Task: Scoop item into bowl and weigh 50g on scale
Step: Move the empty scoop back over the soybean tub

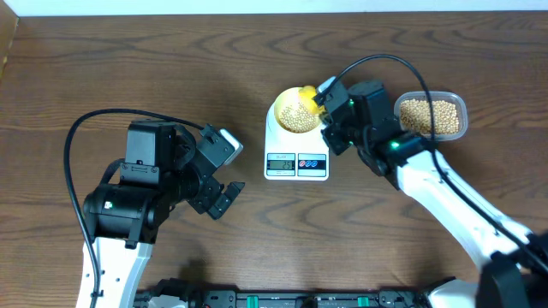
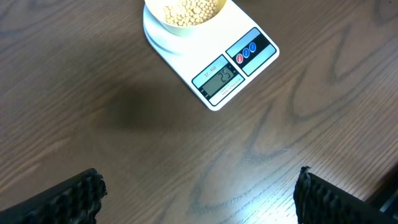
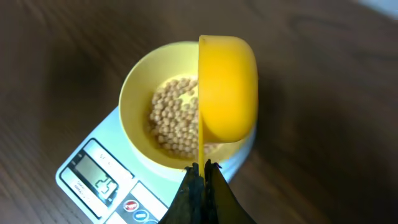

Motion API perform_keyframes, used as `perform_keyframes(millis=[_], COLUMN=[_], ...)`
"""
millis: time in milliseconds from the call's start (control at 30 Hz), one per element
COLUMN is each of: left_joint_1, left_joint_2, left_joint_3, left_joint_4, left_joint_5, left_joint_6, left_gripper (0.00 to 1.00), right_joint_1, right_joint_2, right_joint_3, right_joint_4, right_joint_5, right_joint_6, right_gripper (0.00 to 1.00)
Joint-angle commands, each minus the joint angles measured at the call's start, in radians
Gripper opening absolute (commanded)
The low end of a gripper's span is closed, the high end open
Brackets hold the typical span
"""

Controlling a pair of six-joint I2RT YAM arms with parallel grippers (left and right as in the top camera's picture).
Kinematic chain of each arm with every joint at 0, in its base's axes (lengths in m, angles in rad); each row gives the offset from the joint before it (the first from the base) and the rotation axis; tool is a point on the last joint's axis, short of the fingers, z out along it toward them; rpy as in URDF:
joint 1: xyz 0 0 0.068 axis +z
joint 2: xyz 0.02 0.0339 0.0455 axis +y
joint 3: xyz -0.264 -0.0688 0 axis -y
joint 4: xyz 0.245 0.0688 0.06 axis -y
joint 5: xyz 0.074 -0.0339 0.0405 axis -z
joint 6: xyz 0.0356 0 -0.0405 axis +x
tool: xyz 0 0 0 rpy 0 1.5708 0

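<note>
Tabletop (image 1: pixel 171 68): bowl (image 3: pixel 134 106) beside end effector (image 3: pixel 202 169) (right)

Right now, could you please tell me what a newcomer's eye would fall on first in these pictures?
The bright yellow measuring spoon, pinched by its handle in the shut right gripper, is tipped on its side over the bowl of beans standing on the white scale at the table's middle. To the right sits a clear tub with more beans, while the left gripper hangs open over bare wood, short of the scale.
</note>
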Motion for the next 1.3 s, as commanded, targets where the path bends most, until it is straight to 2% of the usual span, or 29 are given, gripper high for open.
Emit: perform_keyframes(millis=[0, 233, 333, 500, 600, 767, 1033, 1267], left_joint_1=[0.005, 0.005, 0.005, 0.005, 0.005, 0.005, 0.005, 0.005], left_joint_2=[0.000, 0.000, 0.000, 0.000, 0.000, 0.000, 0.000, 0.000], left_joint_3=[0.019, 0.019, 0.019, 0.019, 0.019, 0.019, 0.019, 0.019], left_joint_4=[0.000, 0.000, 0.000, 0.000, 0.000, 0.000, 0.000, 0.000], left_joint_5=[-0.002, -0.002, -0.002, -0.002, -0.002, -0.002, -0.002, -0.002], left_joint_6=[0.018, 0.018, 0.017, 0.018, 0.018, 0.017, 0.018, 0.017], left_gripper=[0.99, 0.99, 0.99, 0.99, 0.99, 0.99, 0.99, 0.99], right_joint_1=[-0.008, -0.059, -0.101, -0.164, -0.201, -0.231, -0.238, -0.277], right_joint_2=[-0.143, -0.333, -0.336, -0.289, -0.236, -0.138, -0.013, 0.089], right_joint_3=[0.010, 0.010, 0.008, 0.007, 0.007, 0.007, 0.007, 0.007], right_joint_4=[-0.050, -0.331, -0.442, -0.476, -0.502, -0.489, -0.411, -0.301], right_joint_5=[0.111, 0.490, 0.532, 0.596, 0.595, 0.608, 0.745, 0.748], right_joint_6=[-0.007, -0.006, 0.060, 0.180, 0.204, 0.203, 0.204, 0.248], right_gripper=[0.01, 0.01, 0.01, 0.01, 0.02, 0.02, 0.02, 0.01])
